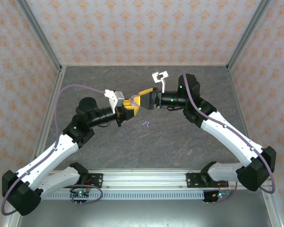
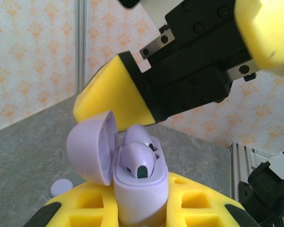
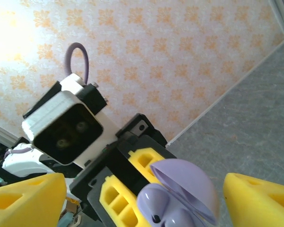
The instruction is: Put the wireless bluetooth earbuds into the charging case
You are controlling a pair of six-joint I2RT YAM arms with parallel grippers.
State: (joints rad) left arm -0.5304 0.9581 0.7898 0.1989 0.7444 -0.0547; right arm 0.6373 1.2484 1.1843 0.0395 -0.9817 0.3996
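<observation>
The lilac charging case (image 2: 141, 191) stands upright between the yellow fingers (image 2: 199, 203) of my left gripper (image 2: 139, 210), which is shut on it. Its lid (image 2: 91, 146) is swung open to the left. Two lilac earbuds (image 2: 139, 161) sit in its wells, heads sticking up. My right gripper (image 3: 144, 201) is open and straddles the case top, one yellow fingertip (image 3: 28, 198) on each side of the lid (image 3: 189, 182), apart from it. From above, both grippers meet mid-table, the left gripper (image 1: 127, 109) and the right gripper (image 1: 141, 97), with the case (image 1: 128, 101) between them.
A small lilac item (image 1: 146, 124) lies on the grey table just in front of the grippers, and a small lilac item (image 2: 61, 187) shows on the table left of the case. Patterned walls enclose the table on three sides. An aluminium rail (image 1: 142, 179) runs along the near edge.
</observation>
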